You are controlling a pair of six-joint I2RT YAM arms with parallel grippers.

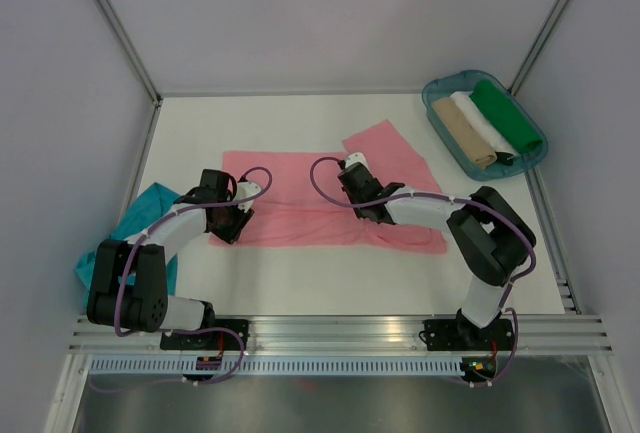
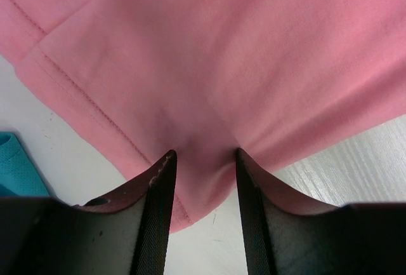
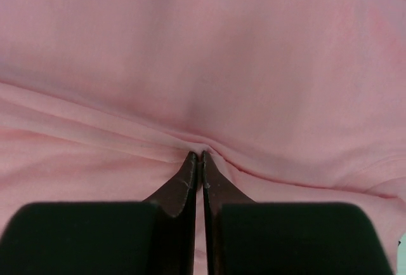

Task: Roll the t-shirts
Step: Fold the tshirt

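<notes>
A salmon-pink t-shirt [image 1: 300, 208] lies spread across the middle of the table, one part folded up toward the back right. My left gripper [image 1: 228, 225] is at its near left corner. In the left wrist view its jaws [image 2: 204, 155] stand apart, with the hemmed corner of the pink t-shirt [image 2: 222, 53] puckered between them. My right gripper [image 1: 365, 211] rests near the shirt's middle. In the right wrist view it [image 3: 197, 155] is shut, pinching a ridge of the pink t-shirt [image 3: 203, 53]. A teal-blue t-shirt [image 1: 140, 218] lies crumpled at the table's left edge, and its edge shows as teal cloth [image 2: 16, 167].
A blue-green plastic tray [image 1: 437, 113] at the back right holds a beige, a white and a green roll [image 1: 505, 118]. Grey walls and metal rails close in the white table [image 1: 300, 273] on three sides. Both arm bases sit on the near rail.
</notes>
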